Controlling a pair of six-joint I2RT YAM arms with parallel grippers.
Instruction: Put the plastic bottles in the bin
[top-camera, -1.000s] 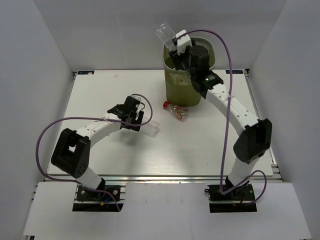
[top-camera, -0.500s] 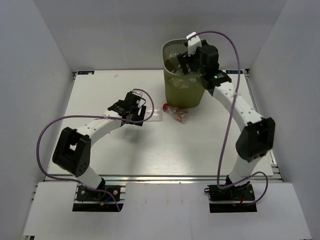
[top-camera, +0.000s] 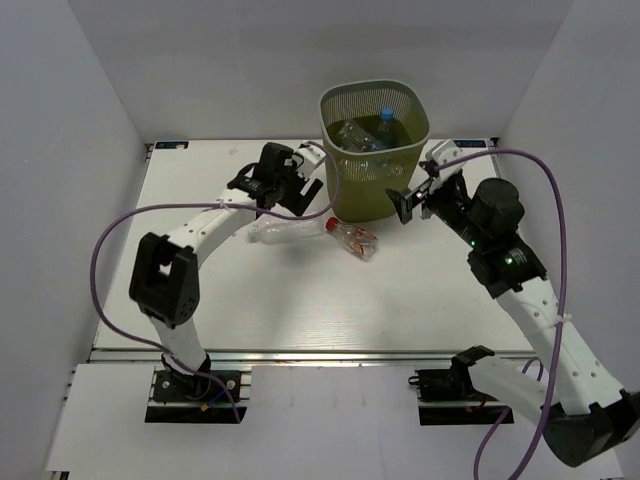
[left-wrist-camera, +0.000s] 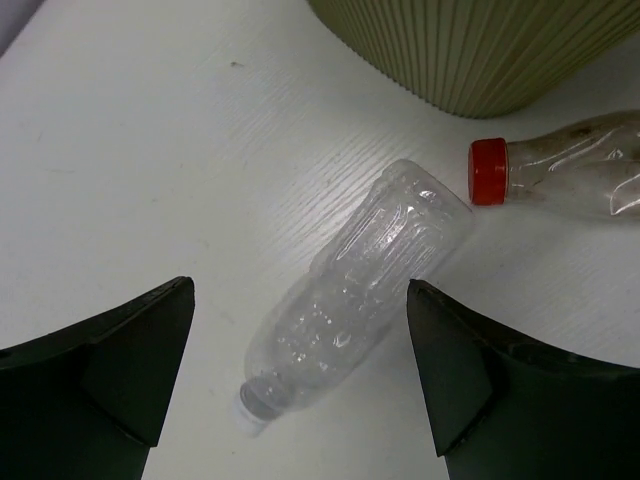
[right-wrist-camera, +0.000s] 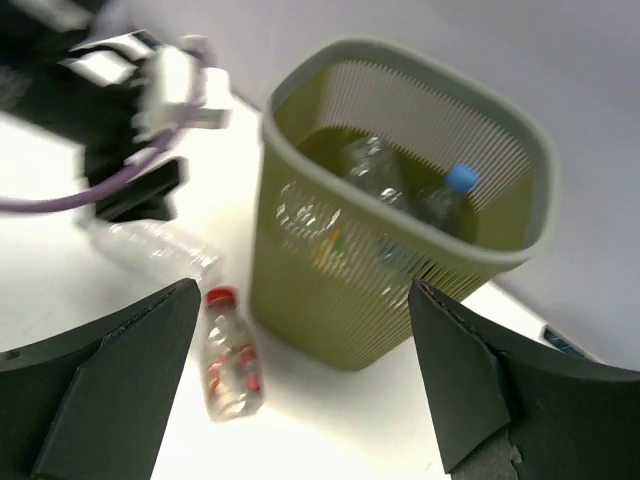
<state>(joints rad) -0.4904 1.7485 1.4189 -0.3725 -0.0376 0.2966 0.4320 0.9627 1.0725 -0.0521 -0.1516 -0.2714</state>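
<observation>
Beside the bin (top-camera: 372, 192), left gripper (left-wrist-camera: 300, 385) is hanging spread wide over a clear bottle (left-wrist-camera: 365, 280), with a red-capped bottle (left-wrist-camera: 575, 175) lying near it. Right gripper (right-wrist-camera: 300, 390) is gaping, empty. Blue-capped bottle (top-camera: 384, 126) is sitting inside the bin.

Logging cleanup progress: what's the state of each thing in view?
Olive-green mesh plastic bin: upright, bottles inside.
Blue-capped clear bottle: inside bin.
Clear ribbed plastic bottle: lying on table under left gripper.
Red-capped clear bottle: lying on table beside bin.
Left gripper: open, empty.
Right gripper: open, empty.
</observation>
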